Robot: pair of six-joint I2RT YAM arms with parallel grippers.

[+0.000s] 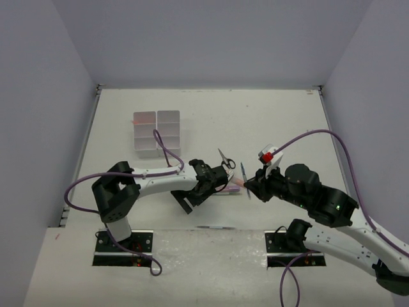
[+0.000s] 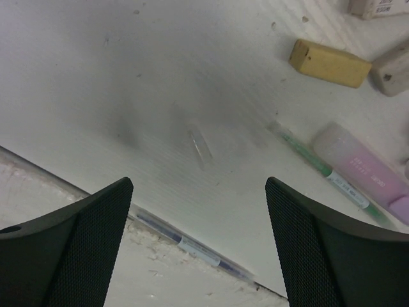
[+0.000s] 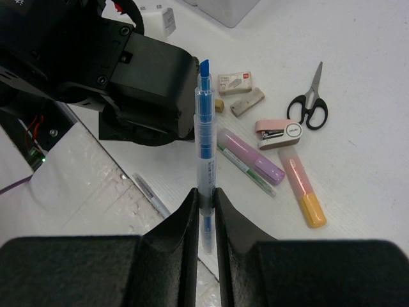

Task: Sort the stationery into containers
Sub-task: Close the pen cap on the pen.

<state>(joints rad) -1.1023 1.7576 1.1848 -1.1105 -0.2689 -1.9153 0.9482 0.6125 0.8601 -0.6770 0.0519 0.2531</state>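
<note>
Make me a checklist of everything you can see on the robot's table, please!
Surface: white table, ridged.
Job's things: tray far left; scissors, purple marker, pink-orange marker, green pen and erasers loose mid table; second pen at the near edge.
Clutter: what looks like a pink stapler by the markers.
Grippers: left gripper open, empty; right gripper shut on blue pen.
Cables: purple cable on each arm.
Surroundings: plain walls.

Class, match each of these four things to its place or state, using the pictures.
1 blue pen
2 scissors
3 left gripper
4 white tray

A open, holding nothing
B beside the pink stapler
C far left of the table
D clamped in the right gripper

Pairs: 1-D, 2-B, 3-A, 4-C
</note>
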